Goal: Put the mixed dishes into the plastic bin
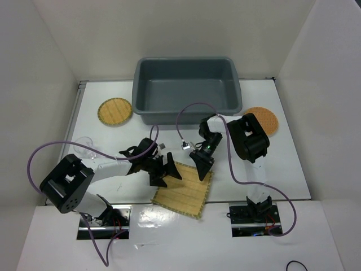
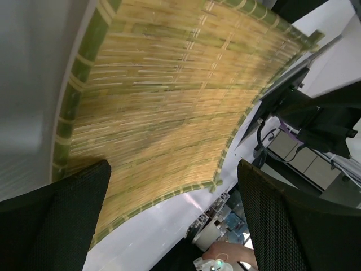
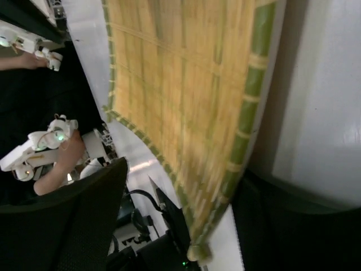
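Sitting at the far side of the tabletop [image 1: 285,169], the grey plastic bin [image 1: 183,61] is facing both arms. Nearer, the square bamboo mat [image 1: 183,195] is lying between them, with the left tool [image 1: 166,169] and right tool [image 1: 203,165] each poised, fingers spread, at opposite edges. The yellow disc [image 1: 114,111] and orange disc [image 1: 264,118] are flanking the bin. The clear glass [image 1: 84,147] is standing at the left.

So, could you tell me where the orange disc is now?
The orange disc lies at the table's right side in the top view, beside the bin's near-right corner.
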Available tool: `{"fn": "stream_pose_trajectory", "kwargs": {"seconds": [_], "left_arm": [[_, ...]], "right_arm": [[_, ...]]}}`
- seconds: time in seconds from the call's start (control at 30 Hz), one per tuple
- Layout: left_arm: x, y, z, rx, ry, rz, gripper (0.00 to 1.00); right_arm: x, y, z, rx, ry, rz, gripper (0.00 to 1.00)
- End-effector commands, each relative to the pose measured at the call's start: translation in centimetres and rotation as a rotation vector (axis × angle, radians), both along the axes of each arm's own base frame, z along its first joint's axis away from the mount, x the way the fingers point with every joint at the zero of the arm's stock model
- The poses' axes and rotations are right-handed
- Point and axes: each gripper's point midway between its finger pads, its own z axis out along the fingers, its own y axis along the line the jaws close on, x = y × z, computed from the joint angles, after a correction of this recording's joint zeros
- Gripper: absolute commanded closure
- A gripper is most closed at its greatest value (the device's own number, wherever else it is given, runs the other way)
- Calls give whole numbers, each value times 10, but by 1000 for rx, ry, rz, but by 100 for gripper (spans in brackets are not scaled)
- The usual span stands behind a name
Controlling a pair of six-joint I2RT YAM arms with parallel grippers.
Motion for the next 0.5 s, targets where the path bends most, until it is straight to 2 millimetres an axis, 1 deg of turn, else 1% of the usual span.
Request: {"fn": "stream_pose_trajectory", "kwargs": {"seconds": [0.0, 0.07, 0.1, 0.13, 0.17, 0.2, 0.23, 0.27, 0.3, 0.33, 0.37, 0.43, 0.47], "left_arm": [[1, 4, -19, 55, -18, 12, 0], [2, 5, -20, 61, -23, 17, 0], [2, 5, -20, 61, -23, 17, 0], [5, 3, -17, 55, -30, 18, 0], [5, 3, -17, 56, -36, 11, 0], [8, 1, -14, 49, -45, 11, 0], [11, -1, -12, 46, -48, 11, 0], [11, -1, -12, 46, -48, 11, 0], [14, -4, -8, 43, -62, 4, 0], [19, -7, -2, 35, -71, 4, 0], [19, -7, 3, 43, -70, -5, 0], [29, -8, 22, 55, -137, -23, 0], [40, -9, 49, 66, -192, -13, 0]], "right_arm": [[-9, 0, -9, 26, 6, 50, 27], [-8, 2, -7, 37, 1, 45, 38], [-8, 2, -7, 37, 1, 45, 54], [-8, 2, -7, 37, 1, 45, 62], [-8, 2, -7, 37, 1, 45, 75], [-8, 2, -6, 30, 6, 39, 93], [-8, 2, -6, 30, 6, 39, 98], [-8, 3, -5, 37, 10, 34, 100], [-8, 3, -5, 37, 10, 34, 100], [-7, 4, 1, 43, -8, 30, 100], [-5, 4, 3, 44, -27, 35, 100], [-3, 3, 11, 46, -63, 37, 100], [6, 3, 23, 67, -125, 30, 100]]}}
